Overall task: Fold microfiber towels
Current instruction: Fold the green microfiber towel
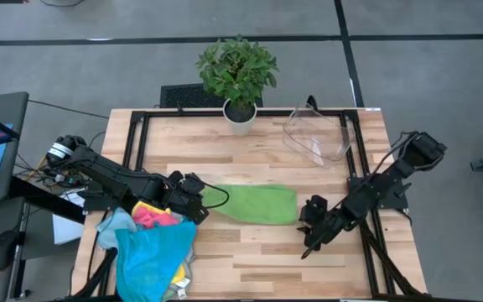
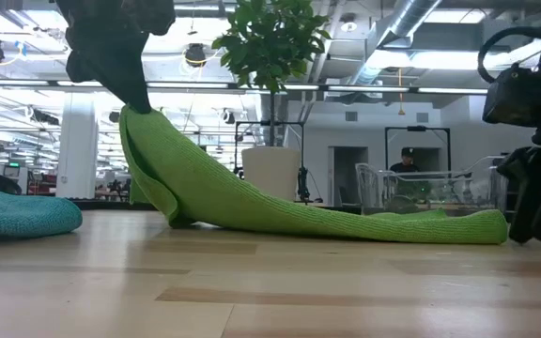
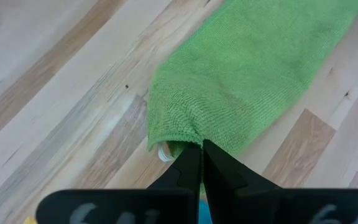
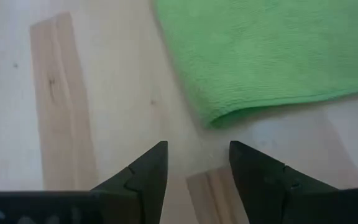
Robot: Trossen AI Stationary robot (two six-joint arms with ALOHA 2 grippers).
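The left gripper [image 1: 198,195] is pinched tight on one end of the bright green towel [image 1: 257,204], its two fingers [image 3: 194,168] meeting on a gathered corner of the cloth; in the low view that end is lifted off the wooden table [image 1: 250,147] and hangs from the gripper [image 2: 137,94] as a steep fold, while the rest of the towel [image 2: 346,221] trails away from it and lies flat along the boards. The right gripper [image 1: 313,235] hovers just beside the towel's far end, apart from it; its fingers [image 4: 148,171] stand spread with bare wood between them, holding nothing, and the rounded green edge [image 4: 253,109] lies just ahead of the fingertips. Beside and behind the left gripper sits a heap of other microfiber towels [image 1: 153,247], teal on top with pink and yellow showing under it; a corner of that heap [image 2: 17,214] shows teal in the low view. Well beyond both grippers, at the table's far edge, stand a potted plant [image 1: 238,75] and a clear plastic bin [image 1: 317,134].
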